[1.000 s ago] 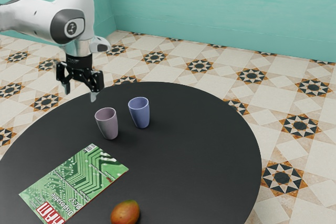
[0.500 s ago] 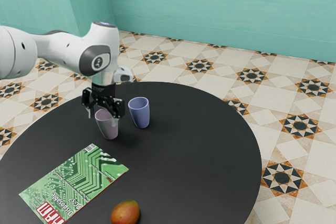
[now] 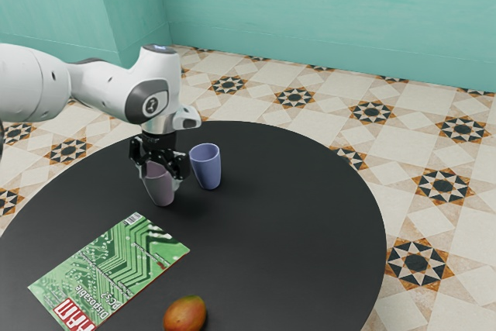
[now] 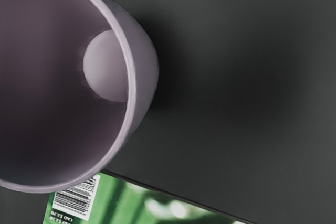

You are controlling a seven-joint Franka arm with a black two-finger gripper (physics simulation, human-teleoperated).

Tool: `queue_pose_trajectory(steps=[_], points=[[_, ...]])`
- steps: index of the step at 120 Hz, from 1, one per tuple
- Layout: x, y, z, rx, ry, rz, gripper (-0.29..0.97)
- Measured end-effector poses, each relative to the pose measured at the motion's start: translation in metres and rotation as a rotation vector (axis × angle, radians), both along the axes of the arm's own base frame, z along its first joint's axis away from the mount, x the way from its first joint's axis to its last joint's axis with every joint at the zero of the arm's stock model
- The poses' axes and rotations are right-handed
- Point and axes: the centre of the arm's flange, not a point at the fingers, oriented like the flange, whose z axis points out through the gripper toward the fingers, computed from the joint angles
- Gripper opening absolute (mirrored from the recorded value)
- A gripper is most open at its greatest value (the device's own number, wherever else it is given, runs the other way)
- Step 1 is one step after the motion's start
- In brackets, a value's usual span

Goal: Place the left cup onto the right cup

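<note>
The left cup is mauve and stands upright on the round black table. The right cup is blue and stands just beyond it, toward the exterior view's right. My gripper has come down over the mauve cup's rim, its black fingers spread on either side of the cup's upper part, open. In the wrist view the mauve cup lies directly under my hand, and I look into its hollow inside.
A green magazine lies near the table's front left edge; its barcode corner appears beside the cup in the wrist view. A mango rests at the table's front edge. Tiled floor surrounds the table.
My arm has swung from above and behind the table down to the mauve cup. The gripper has lowered until its fingers straddle the cup's rim. Neither cup has moved.
</note>
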Motion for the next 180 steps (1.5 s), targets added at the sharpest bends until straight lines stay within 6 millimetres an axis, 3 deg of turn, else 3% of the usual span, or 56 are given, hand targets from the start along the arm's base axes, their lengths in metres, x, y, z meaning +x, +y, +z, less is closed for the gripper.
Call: queue_pose_trajectory(steps=[48,91,97,114,128,149,180], points=[[0.028,0.015,-0.01,-0.002,-0.046,-0.056,0.68],[0.034,0.014,-0.026,-0.016,-0.064,-0.099,0.67],[0.035,0.014,-0.025,-0.018,-0.07,-0.102,0.6],[0.036,0.015,-0.018,-0.022,-0.085,-0.109,0.24],[0.036,0.014,-0.016,-0.032,-0.092,-0.108,0.06],[0.032,0.021,-0.022,-0.062,-0.088,-0.076,-0.05],[0.033,0.021,-0.02,-0.074,-0.094,-0.069,-0.09]])
